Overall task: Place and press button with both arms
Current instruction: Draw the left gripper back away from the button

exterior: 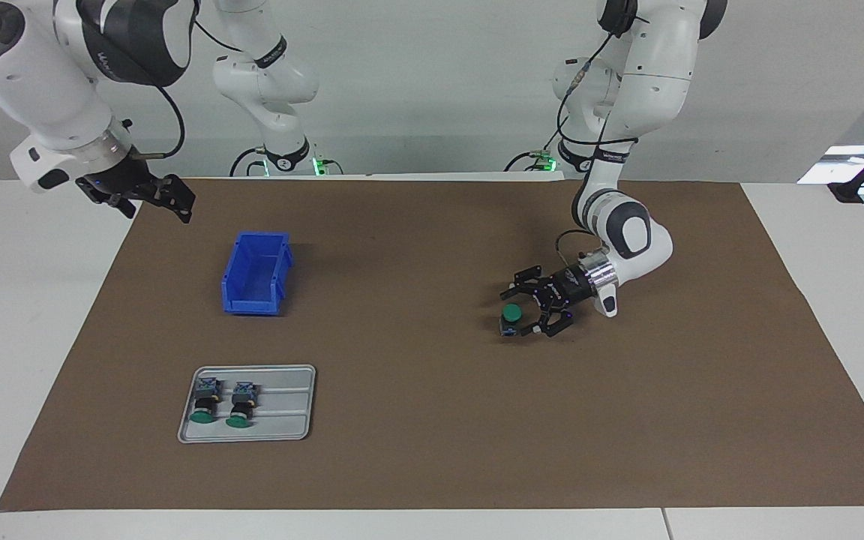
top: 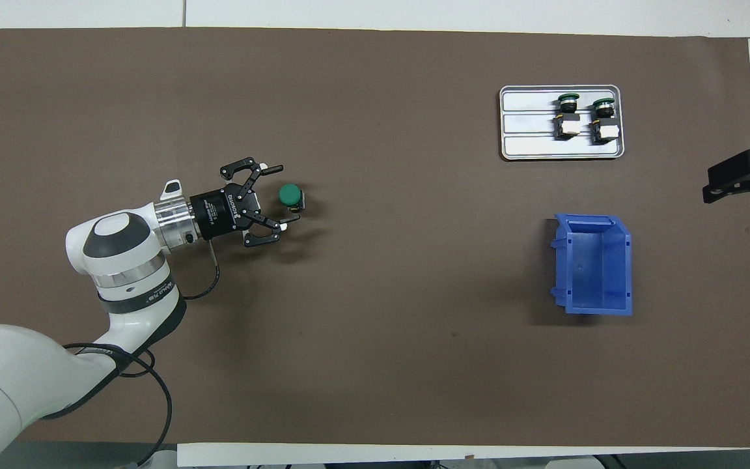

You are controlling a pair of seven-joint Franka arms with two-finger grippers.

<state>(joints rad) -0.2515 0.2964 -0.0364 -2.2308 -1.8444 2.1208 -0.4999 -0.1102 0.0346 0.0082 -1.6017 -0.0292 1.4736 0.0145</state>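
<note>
One button (exterior: pixel 511 313) stands upright on the brown mat (exterior: pixel 432 420), green cap up, toward the left arm's end of the table; it also shows in the overhead view (top: pixel 290 195). My left gripper (exterior: pixel 517 310) is low at the mat and open, with its fingers on either side of the button and gaps showing between them and it; it appears in the overhead view too (top: pixel 286 196). My right gripper (exterior: pixel 171 198) waits raised over the mat's edge at the right arm's end (top: pixel 739 179), holding nothing.
A grey tray (exterior: pixel 289 420) holds two more buttons (exterior: pixel 203 401) lying on their sides, toward the right arm's end (top: pixel 531 146). An empty blue bin (exterior: pixel 256 274) stands nearer to the robots than the tray (top: pixel 593 264).
</note>
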